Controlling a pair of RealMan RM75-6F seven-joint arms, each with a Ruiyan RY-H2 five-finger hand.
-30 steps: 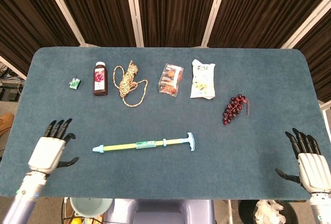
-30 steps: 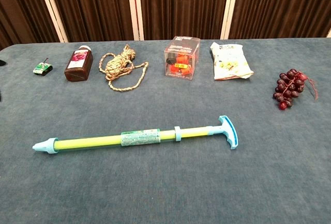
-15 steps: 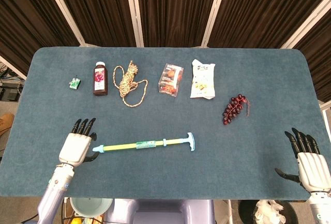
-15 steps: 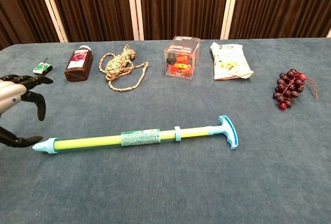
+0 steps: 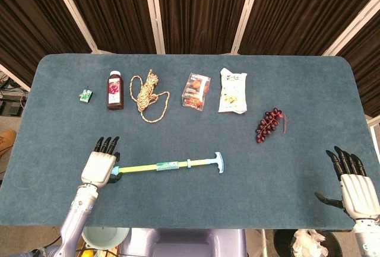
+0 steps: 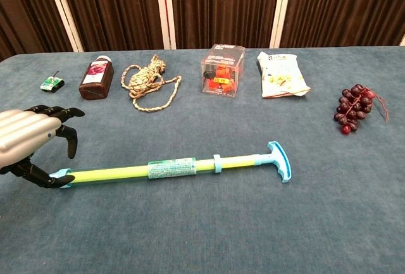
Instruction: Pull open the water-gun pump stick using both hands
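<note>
The water-gun pump stick (image 5: 166, 165) (image 6: 171, 169) lies flat on the blue table, a yellow-green tube with a light-blue nozzle on the left and a T-handle (image 5: 218, 162) (image 6: 279, 161) on the right. My left hand (image 5: 101, 165) (image 6: 28, 141) hovers over the nozzle end, open, its fingers arched above the tube and its thumb below, holding nothing. My right hand (image 5: 354, 180) hovers open above the table's front right corner, far from the stick; the chest view does not show it.
Along the back stand a small green toy (image 5: 86, 95), a dark red bottle (image 5: 114, 90), a coiled rope (image 5: 148, 94), a clear box of orange items (image 5: 196, 91) and a snack bag (image 5: 232, 90). A bunch of dark grapes (image 5: 270, 124) lies at mid right.
My left hand has moved right from the front left corner to the stick's nozzle end. The stick and my right hand have not moved.
</note>
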